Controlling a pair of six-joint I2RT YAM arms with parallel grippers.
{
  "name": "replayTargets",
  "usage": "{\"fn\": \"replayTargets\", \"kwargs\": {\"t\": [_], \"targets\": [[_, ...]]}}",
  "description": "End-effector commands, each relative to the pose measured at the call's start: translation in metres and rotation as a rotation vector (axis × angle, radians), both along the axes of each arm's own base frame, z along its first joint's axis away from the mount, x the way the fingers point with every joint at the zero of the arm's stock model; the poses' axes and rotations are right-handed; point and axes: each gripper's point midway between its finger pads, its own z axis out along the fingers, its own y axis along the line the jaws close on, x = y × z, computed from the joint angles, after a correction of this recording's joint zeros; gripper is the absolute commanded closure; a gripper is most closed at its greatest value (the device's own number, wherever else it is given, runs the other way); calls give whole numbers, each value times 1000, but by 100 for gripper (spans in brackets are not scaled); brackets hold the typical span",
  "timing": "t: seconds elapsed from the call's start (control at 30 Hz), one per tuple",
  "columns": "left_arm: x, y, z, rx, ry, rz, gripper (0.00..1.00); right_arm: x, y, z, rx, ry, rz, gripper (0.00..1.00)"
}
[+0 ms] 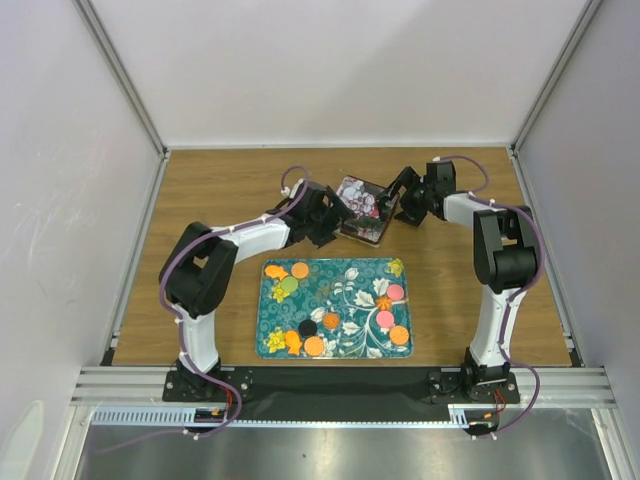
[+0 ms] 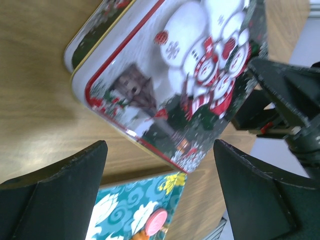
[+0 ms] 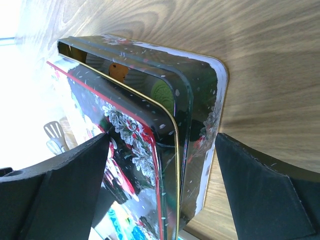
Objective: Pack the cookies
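Cookies (image 1: 313, 346) flat on teal tray (image 1: 345, 300)

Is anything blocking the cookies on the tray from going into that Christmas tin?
Yes. The snowman lid lies over the tin, ajar along one side only, blocking the cookies on the teal tray.

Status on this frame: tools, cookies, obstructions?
Left tool, right tool open, flanking tin. Cookies on tray, some inside tin. Lid ajar, partly covering it.
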Motion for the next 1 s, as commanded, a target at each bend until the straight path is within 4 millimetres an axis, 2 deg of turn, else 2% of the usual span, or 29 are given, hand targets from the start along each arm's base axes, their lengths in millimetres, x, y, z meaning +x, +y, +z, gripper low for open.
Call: {"fn": "replayTargets", "kwargs": {"t": [0.0, 0.03, 0.43, 0.73, 0.83, 0.97], "targets": [[19, -15, 19, -49, -56, 27, 6, -3, -12, 15, -43, -38, -7, 7], [20, -15, 15, -41, -45, 29, 6, -3, -12, 15, -47, -40, -1, 6], [33, -20, 17, -29, -55, 24, 7, -6, -8, 33, -51, -81, 45, 5], [40, -25, 18, -10, -60, 7, 7, 1, -29, 68, -82, -148, 17, 3], [43, -24, 18, -4, -58, 8, 8, 4, -37, 72, -106, -156, 2, 2], [44, -25, 19, 2, -59, 2, 8, 17, -57, 74, -159, -192, -34, 2]]}}
